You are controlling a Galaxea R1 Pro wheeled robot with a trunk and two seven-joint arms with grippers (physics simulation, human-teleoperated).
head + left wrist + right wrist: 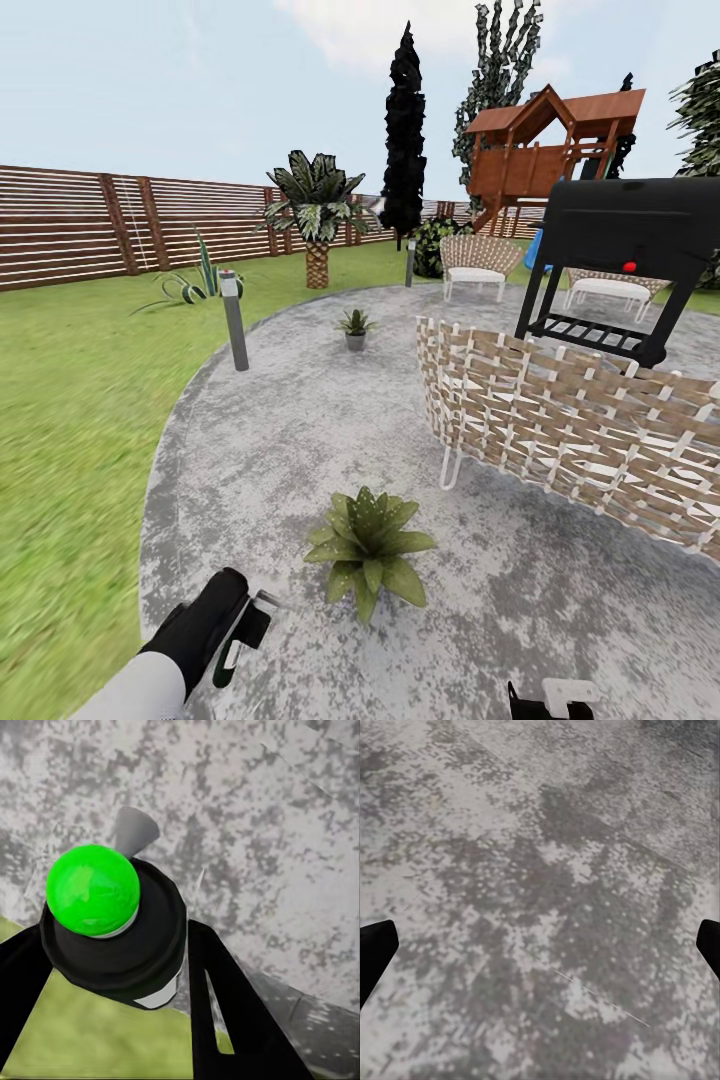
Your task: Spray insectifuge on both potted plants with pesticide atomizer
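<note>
Each potted plant sat in its own grey pot on the patio (300, 440): the near plant (368, 548) hid its pot under leaves, the far plant (355, 327) showed its pot clearly. The left gripper (112, 967) was clamped on the pesticide atomizer (112, 922), green spot between the black fingers (225, 1005), nozzle toward the paving. The right gripper (540, 945) was spread wide over bare paving, mostly cut off at the head view's bottom edge.

A home back garden: green lawn (70, 420) rings a round grey mottled patio (300, 430), closed in by a brown slatted wooden fence (90, 225). Wicker chairs (478, 262), a black barbecue grill (625, 255), a wooden playhouse (545, 150) and a palm (316, 205) stand around.
</note>
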